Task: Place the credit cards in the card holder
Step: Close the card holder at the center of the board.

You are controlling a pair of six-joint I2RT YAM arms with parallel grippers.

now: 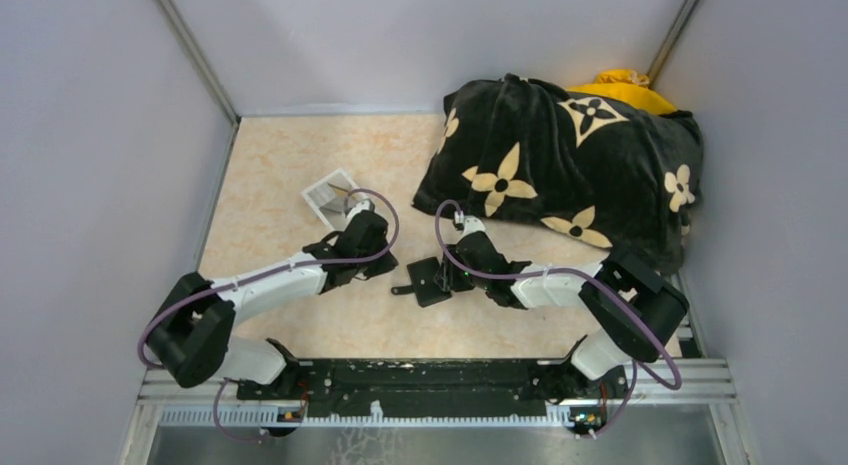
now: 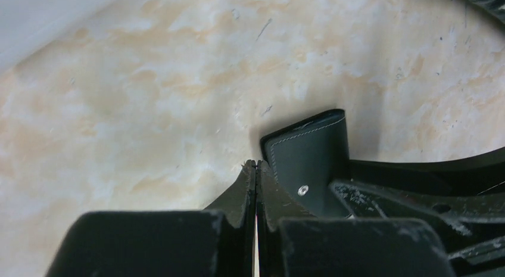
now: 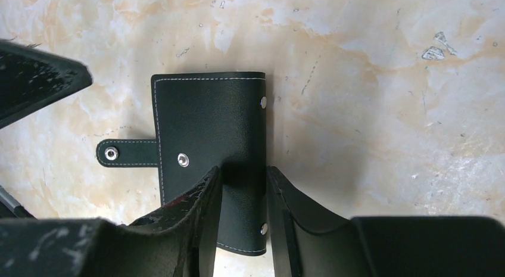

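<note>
The card holder (image 3: pixel 208 122) is a black folding wallet with white stitching, folded shut and flat on the marbled table, its snap strap (image 3: pixel 126 153) sticking out to the left. My right gripper (image 3: pixel 243 187) is down over its right edge. One finger rests on the wallet's top and the other stands beside the riveted edge, the jaws still apart. My left gripper (image 2: pixel 256 165) is shut and empty, its tips just left of the card holder (image 2: pixel 309 155). In the top view both grippers meet at the card holder (image 1: pixel 428 282). The credit cards are out of view.
A pale grey tray-like box (image 1: pixel 328 195) lies behind the left arm. A big black flower-patterned cushion (image 1: pixel 570 160) fills the back right, with something yellow (image 1: pixel 622 87) behind it. Grey walls close in on the table on three sides.
</note>
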